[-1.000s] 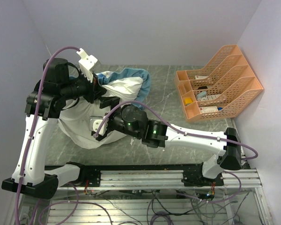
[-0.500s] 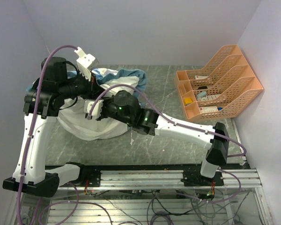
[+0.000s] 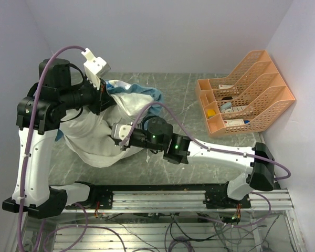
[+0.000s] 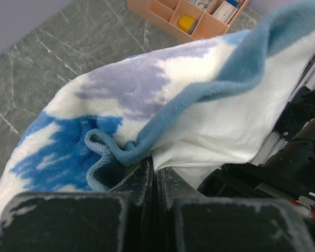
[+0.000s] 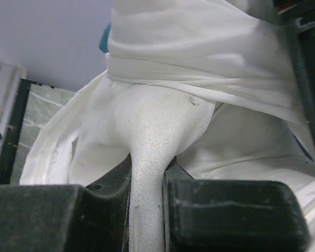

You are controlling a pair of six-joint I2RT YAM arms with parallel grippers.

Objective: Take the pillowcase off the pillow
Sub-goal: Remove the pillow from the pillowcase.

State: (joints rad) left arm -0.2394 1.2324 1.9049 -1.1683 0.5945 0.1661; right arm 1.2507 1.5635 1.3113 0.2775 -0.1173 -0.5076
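At the far left, the left gripper (image 4: 153, 176) has its fingers pressed together on the teal ruffled edge of the pillowcase (image 4: 147, 89), a thin fleecy cover in blue-and-white print with a white inner side, and holds it raised above the grey marbled table (image 3: 189, 100). Just right of it the cover is bunched at the far end of the pillow (image 3: 92, 139), a plump off-white stuffed cushion lying at the near left of the table. Toward the middle, the right gripper (image 5: 147, 189) is clamped on a pinch of smooth white cloth, likely the cushion. The job looks partly done: much of the cushion seems bared, but the cover is not yet free. At the far right stands an orange plastic mesh file rack (image 3: 247, 94).
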